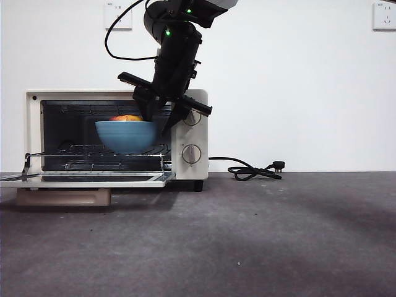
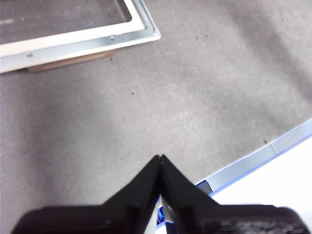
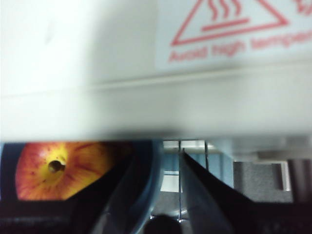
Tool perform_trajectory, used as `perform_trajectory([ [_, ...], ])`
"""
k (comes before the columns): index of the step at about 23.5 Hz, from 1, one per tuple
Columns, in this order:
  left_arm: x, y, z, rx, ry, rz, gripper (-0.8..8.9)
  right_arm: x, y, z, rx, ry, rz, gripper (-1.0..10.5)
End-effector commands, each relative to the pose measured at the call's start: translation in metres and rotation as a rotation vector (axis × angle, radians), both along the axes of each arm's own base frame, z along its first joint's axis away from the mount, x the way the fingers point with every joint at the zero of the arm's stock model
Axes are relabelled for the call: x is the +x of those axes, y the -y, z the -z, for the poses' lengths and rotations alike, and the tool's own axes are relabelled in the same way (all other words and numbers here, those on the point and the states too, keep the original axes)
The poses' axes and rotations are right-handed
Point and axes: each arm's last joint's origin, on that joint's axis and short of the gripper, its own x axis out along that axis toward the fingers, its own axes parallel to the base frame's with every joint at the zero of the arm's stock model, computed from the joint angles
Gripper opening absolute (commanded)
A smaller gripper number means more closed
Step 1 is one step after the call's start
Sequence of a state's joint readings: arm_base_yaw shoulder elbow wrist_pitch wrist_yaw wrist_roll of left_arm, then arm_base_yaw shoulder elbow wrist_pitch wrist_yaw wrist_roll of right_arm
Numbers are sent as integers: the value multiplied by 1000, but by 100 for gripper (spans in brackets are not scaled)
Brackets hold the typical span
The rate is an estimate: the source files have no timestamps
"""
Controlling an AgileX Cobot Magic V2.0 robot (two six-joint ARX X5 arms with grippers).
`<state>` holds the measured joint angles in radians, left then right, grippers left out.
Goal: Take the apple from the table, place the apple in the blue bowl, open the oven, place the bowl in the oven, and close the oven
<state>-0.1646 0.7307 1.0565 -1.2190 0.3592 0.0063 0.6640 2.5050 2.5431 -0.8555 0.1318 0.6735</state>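
Observation:
The cream-white oven [image 1: 191,133] stands at the left with its door [image 1: 86,179] folded down flat. The blue bowl [image 1: 127,137] sits in the oven's mouth at about rack level, and the red-yellow apple [image 1: 126,117] shows above its rim. My right gripper [image 1: 162,117] comes down from above and is part open around the bowl's right rim. In the right wrist view the apple [image 3: 58,168] lies in the bowl [image 3: 148,170], whose wall runs between my jaws, under the oven's top [image 3: 146,73]. My left gripper [image 2: 160,158] hangs shut and empty over the table [image 2: 170,97].
The tan handle [image 1: 62,197] hangs under the lowered door's front edge, and the door's corner [image 2: 73,41] shows in the left wrist view. A black cord [image 1: 253,172] lies right of the oven. The table's light edge [image 2: 273,185] runs close to the left gripper.

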Motion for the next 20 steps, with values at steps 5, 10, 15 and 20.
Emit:
perform_trajectory([
  [5,0,0,1,-7,-2,5,-4,3,0,10,-23,-15,20,163],
  [10,0,0,1,-4,1,8,-4,-1,-1,4,-52,15,29,162],
  [15,0,0,1,-3,2,10,-4,-6,-5,-1,-84,49,29,162],
  [20,0,0,1,-3,2,10,-4,-13,-12,-6,-128,91,22,162],
])
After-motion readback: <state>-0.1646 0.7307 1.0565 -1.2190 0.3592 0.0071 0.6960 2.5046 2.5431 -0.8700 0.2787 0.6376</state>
